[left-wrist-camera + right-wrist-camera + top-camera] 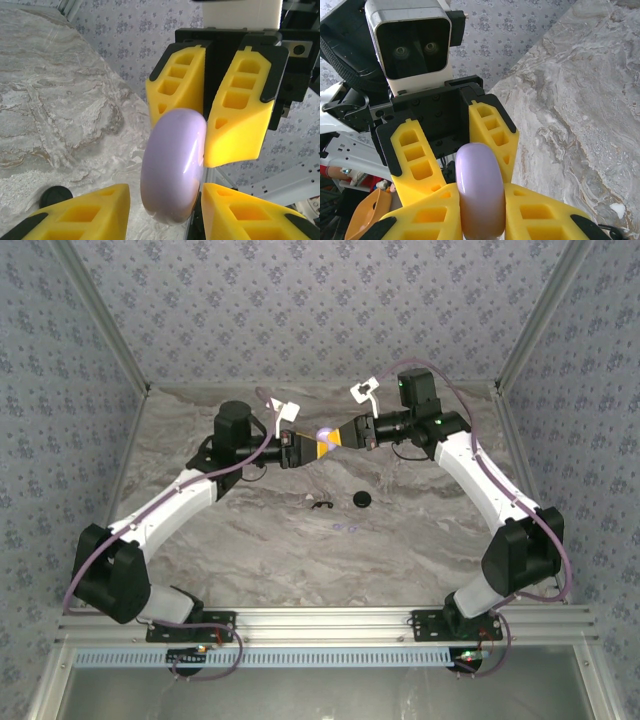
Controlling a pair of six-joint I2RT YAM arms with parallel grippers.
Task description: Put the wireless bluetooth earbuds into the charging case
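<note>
The charging case (325, 433), a smooth lilac rounded shell, hangs closed in mid-air over the back of the table, between both grippers. My right gripper (481, 190) is shut on the case (479, 185), its yellow fingers pressed against both flat sides. My left gripper (165, 192) faces it from the other side and is open: its left finger (95, 210) stands clear of the case (172, 165). Two tiny pale-lilac earbuds (345, 528) lie on the marble table, well below and in front of the grippers.
A small black disc (361, 499) and a small black curved piece (321, 505) lie on the table (250, 540) in front of the grippers. The disc (55, 196) also shows below my left gripper. Patterned walls enclose the table on three sides.
</note>
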